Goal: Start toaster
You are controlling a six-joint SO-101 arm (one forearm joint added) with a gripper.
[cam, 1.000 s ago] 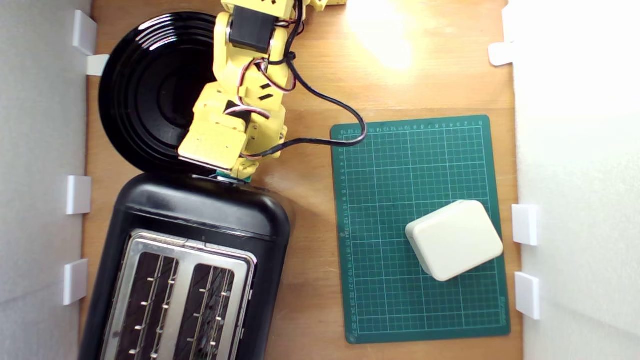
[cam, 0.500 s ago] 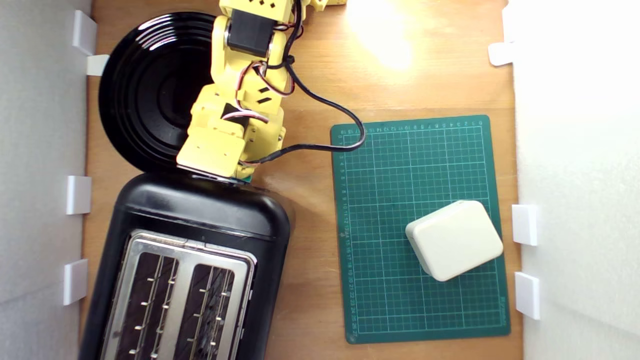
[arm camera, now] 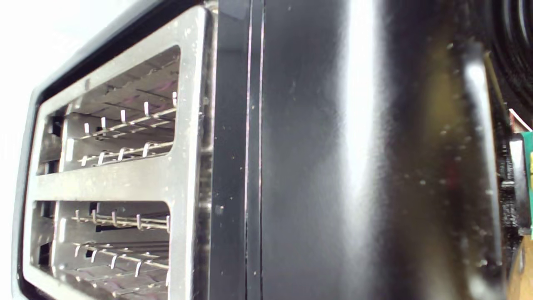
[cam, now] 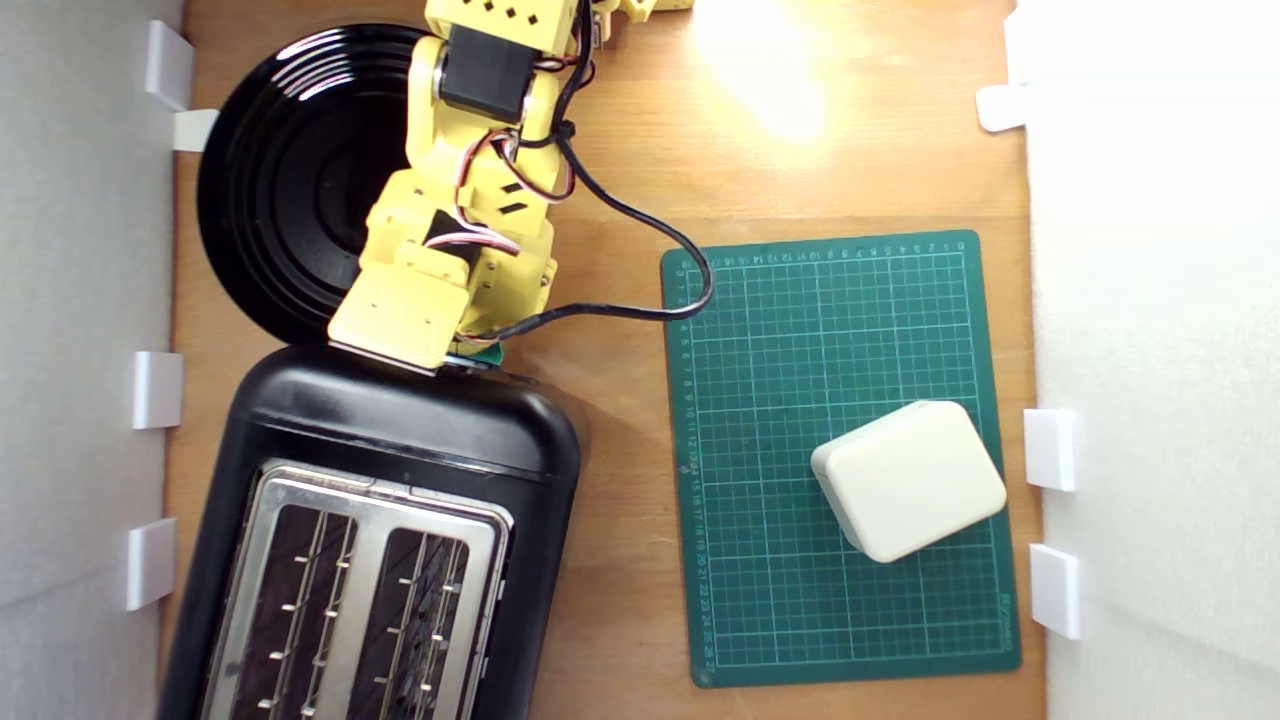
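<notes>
The only readable markings are on the green cutting mat [cam: 840, 455], which lies on the wooden counter [cam: 620, 620] at the exterior view's right. Small pale ruler numbers are printed along its top edge and down its left edge, beside a printed grid of fine lines. The figures are tiny and blurred; a few along the left edge look like two-digit numbers in the teens and twenties, but none can be read with confidence. No brand name or label can be read on the toaster [cam: 400, 420] in either view.
</notes>
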